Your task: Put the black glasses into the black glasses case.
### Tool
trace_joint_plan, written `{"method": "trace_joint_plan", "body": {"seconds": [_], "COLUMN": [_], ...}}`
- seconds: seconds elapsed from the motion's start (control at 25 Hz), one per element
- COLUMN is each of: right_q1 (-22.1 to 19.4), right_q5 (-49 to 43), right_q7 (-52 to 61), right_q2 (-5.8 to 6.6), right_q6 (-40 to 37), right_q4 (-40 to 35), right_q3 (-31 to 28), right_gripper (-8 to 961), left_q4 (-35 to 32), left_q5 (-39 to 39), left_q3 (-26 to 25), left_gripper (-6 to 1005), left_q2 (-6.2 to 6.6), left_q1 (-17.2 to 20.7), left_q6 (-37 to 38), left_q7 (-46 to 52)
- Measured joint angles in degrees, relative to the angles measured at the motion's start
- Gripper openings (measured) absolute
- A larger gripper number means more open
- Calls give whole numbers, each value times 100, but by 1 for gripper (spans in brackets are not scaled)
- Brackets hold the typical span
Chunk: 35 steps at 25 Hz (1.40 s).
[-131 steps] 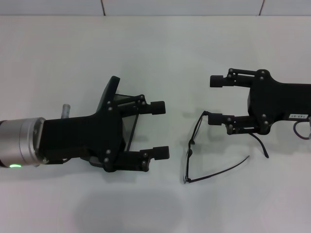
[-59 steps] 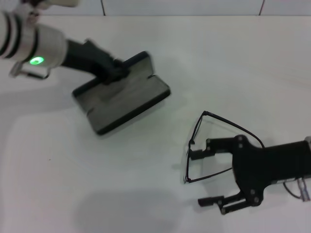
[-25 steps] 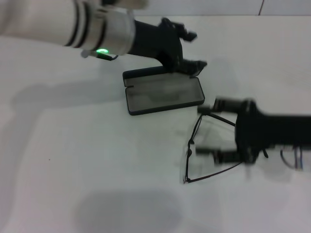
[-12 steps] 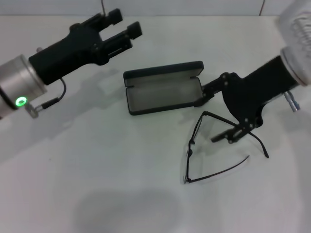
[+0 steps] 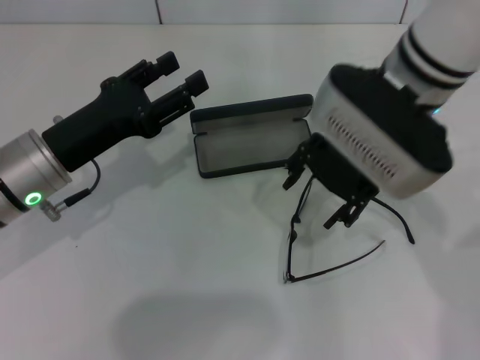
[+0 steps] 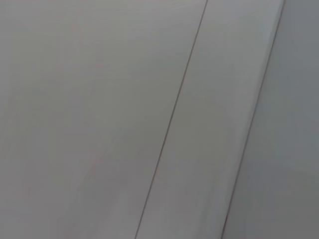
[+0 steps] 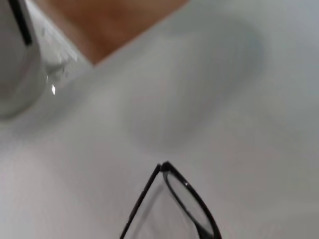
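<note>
The black glasses case point(image 5: 244, 150) lies open on the white table, grey lining up and empty, lid standing along its far side. The black glasses point(image 5: 292, 234) lie unfolded on the table just in front of and right of the case. One corner of their frame shows in the right wrist view point(image 7: 164, 168). My right gripper point(image 5: 319, 193) points down over the glasses' front frame, open, with a finger on each side of it and nothing held. My left gripper point(image 5: 181, 72) is open and empty, raised just left of the case.
The white table point(image 5: 150, 285) extends around the case and glasses. A white wall with seams runs along the back. The left wrist view shows only pale panels with a seam point(image 6: 169, 124). The right arm's large grey wrist housing point(image 5: 382, 139) hangs over the table's right side.
The right arm has swung in over the glasses, its gripper now pointing down at their front frame. The left gripper has moved well back to the left. Case and glasses have not moved in the last half second.
</note>
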<state>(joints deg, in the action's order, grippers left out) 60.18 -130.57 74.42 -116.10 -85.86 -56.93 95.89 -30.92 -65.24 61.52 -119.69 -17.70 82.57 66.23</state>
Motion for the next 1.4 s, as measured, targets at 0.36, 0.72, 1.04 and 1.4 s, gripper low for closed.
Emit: {"method": "trace_joint_plan", "body": {"seconds": [0.36,0.72,1.04,1.4], "right_q1": [124,147,149,-3], "right_q5": [227,472,564,728], "right_q7": [150,152,152,214], "right_q2": [-5,-9,-8,-8], "right_q6": [1093,1510,1695,1274], "right_q4": [106,254,368,376], "right_q3": [1418,2016,2184,1622], "right_gripper": [663,628,503,193], "left_q4": [282,293,297,298], "left_q5": [20,27,22,-10], "left_q3": [0,0,0,0], "left_gripper": [727,729,729,728], "left_q2": [-6,13,16,20], "left_q1": [-73,-189,-227,-256], "left_q6": [8,-16,-30,-31], "left_q7": [-276,-280,-288,-292]}}
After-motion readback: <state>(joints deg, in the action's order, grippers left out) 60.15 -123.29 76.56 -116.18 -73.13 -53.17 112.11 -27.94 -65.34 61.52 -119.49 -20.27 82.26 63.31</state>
